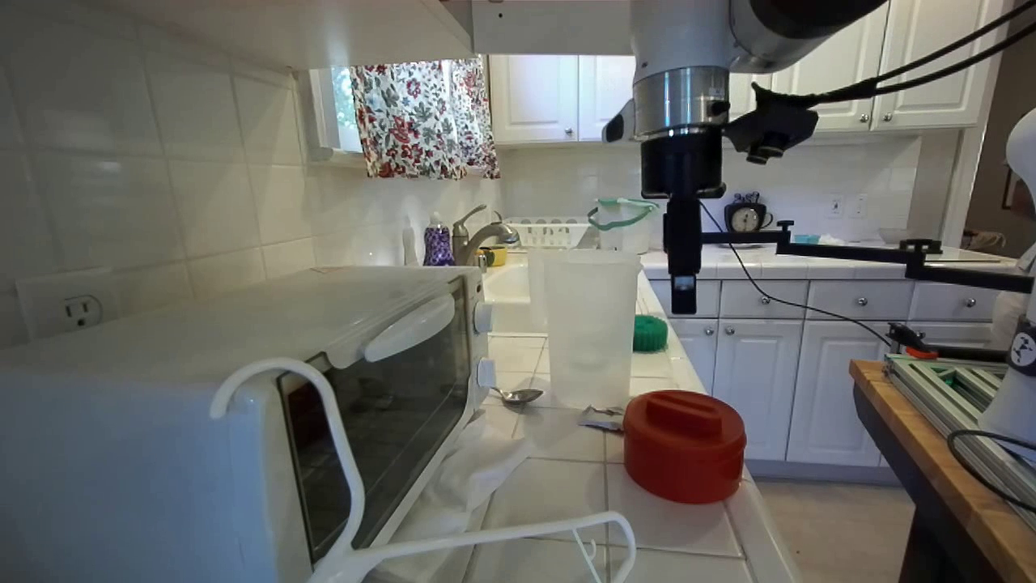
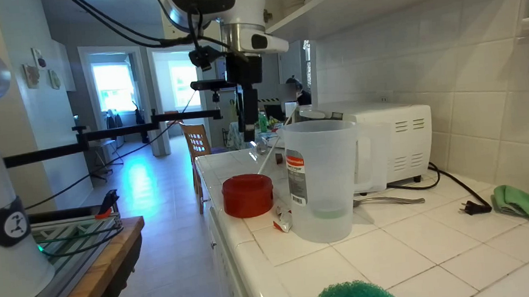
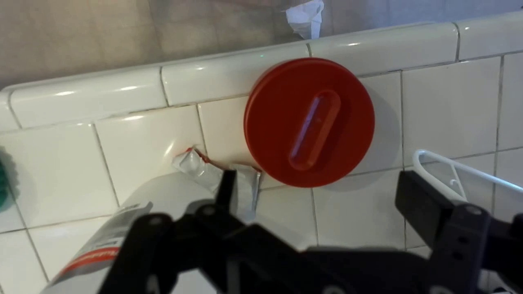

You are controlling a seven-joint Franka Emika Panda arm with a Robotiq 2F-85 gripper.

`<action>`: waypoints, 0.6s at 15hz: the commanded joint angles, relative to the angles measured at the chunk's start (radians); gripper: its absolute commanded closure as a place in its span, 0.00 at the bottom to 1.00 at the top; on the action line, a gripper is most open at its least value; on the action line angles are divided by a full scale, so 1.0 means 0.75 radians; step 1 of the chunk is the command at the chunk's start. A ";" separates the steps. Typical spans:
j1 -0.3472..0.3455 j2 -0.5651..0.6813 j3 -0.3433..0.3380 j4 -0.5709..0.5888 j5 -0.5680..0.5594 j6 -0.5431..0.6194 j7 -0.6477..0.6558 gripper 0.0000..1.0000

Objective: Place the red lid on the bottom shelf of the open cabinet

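Note:
The red lid (image 1: 684, 449) is a thick round red piece with a raised bar on top. It sits flat near the counter's front edge, also in an exterior view (image 2: 248, 196) and the wrist view (image 3: 282, 118). My gripper (image 1: 684, 301) points down and hangs above it, apart from it, also in an exterior view (image 2: 249, 135). In the wrist view the fingers (image 3: 318, 194) are wide apart with nothing between them, and the lid lies just ahead of them. The open cabinet (image 2: 390, 4) overhangs the counter with stacked plates on its bottom shelf; its pale underside (image 1: 267, 28) also shows.
A clear plastic pitcher (image 1: 595, 332) stands beside the lid, also in an exterior view (image 2: 325, 186). A white toaster oven (image 1: 202, 324) is against the wall. A white hanger (image 1: 486, 538), a wrapper (image 2: 283, 218) and a green scrubber (image 1: 650, 334) lie nearby.

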 commanded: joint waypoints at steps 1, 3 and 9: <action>0.016 0.064 0.011 0.001 0.037 0.070 0.041 0.00; 0.026 0.090 0.018 -0.001 0.044 0.106 0.046 0.00; 0.051 0.165 0.041 -0.010 0.047 0.135 0.051 0.00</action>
